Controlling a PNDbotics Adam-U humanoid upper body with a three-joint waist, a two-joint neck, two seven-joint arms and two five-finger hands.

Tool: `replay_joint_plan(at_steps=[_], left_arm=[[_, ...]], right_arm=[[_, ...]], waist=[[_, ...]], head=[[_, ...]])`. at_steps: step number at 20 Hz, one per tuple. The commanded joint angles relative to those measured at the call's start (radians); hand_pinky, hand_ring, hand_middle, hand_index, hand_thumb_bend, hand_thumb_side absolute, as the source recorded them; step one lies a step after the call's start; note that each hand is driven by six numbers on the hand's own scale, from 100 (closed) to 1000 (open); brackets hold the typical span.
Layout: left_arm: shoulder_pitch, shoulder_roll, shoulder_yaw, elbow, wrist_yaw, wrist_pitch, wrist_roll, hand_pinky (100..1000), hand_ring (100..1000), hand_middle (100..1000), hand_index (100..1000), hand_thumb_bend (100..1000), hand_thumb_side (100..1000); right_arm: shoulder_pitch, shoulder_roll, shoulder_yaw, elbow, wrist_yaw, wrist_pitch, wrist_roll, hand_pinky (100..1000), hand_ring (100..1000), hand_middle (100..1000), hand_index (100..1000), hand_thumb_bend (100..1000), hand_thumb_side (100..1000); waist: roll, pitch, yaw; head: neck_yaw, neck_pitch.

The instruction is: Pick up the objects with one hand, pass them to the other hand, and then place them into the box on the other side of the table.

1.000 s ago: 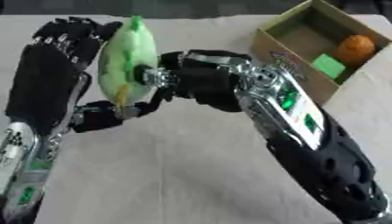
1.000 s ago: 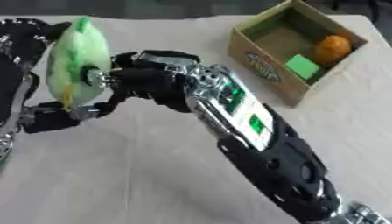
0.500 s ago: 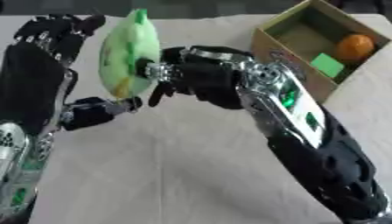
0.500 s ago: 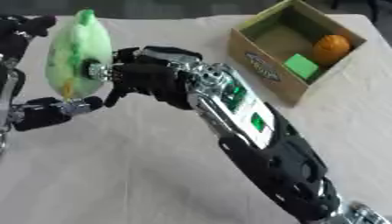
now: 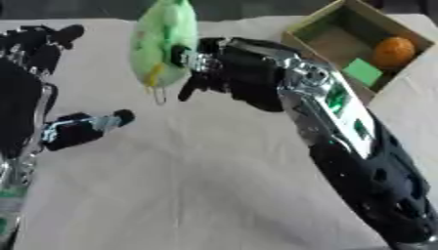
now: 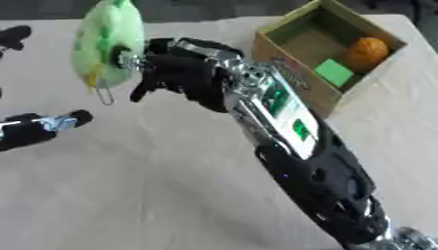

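The right hand (image 5: 227,73) is now gripping the green plush toy (image 5: 163,44) alone, lifted above the desk's far left. The left hand (image 5: 38,105), fingers spread, has released it, so the handover looks finished; the box (image 6: 329,58) at the far right corner is waiting.

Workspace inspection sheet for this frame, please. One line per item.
Surface: table under a pale cloth, bare in the middle.
Job's things: green soft toy held up in the air above the table, a small wire loop hanging below it; cardboard box at the far right, open on top, holding an orange ball and a green block.
Clutter: nothing seen.
Hands: right hand curled on the toy's right side; left hand open at the left edge, apart from the toy, thumb pointing right.
Cables: nothing seen.
Surroundings: dark strip beyond the table's far edge, no detail visible.
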Motion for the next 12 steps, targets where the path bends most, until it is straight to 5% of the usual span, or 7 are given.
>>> replay_joint_plan(at_steps=[1, 10, 11, 12], left_arm=[[0.012, 0.050, 0.038, -0.012, 0.030, 0.030, 0.015, 655, 653, 532, 800, 1000, 368], [0.097, 0.119, 0.148, -0.033, 0.160, 0.139, 0.094, 637, 623, 492, 774, 1000, 353], [0.104, 0.124, 0.158, -0.036, 0.177, 0.148, 0.103, 636, 622, 491, 772, 1000, 352], [0.111, 0.128, 0.166, -0.039, 0.194, 0.157, 0.113, 635, 619, 487, 768, 1000, 351]], right_arm=[[0.001, -0.045, -0.039, -0.016, -0.029, -0.017, -0.039, 1000, 586, 281, 582, 100, 427], [0.093, -0.178, -0.183, -0.002, -0.103, -0.059, -0.209, 1000, 587, 285, 584, 100, 426], [0.104, -0.199, -0.204, 0.009, -0.115, -0.066, -0.232, 1000, 588, 290, 584, 100, 726], [0.113, -0.221, -0.224, 0.021, -0.127, -0.074, -0.254, 1000, 588, 286, 584, 100, 418]], waist=[[0.005, -0.030, -0.004], [0.010, -0.038, -0.018], [0.009, -0.037, -0.019], [0.007, -0.036, -0.020]], head=[[0.008, 0.005], [0.020, -0.004], [0.020, -0.005], [0.021, -0.007]])
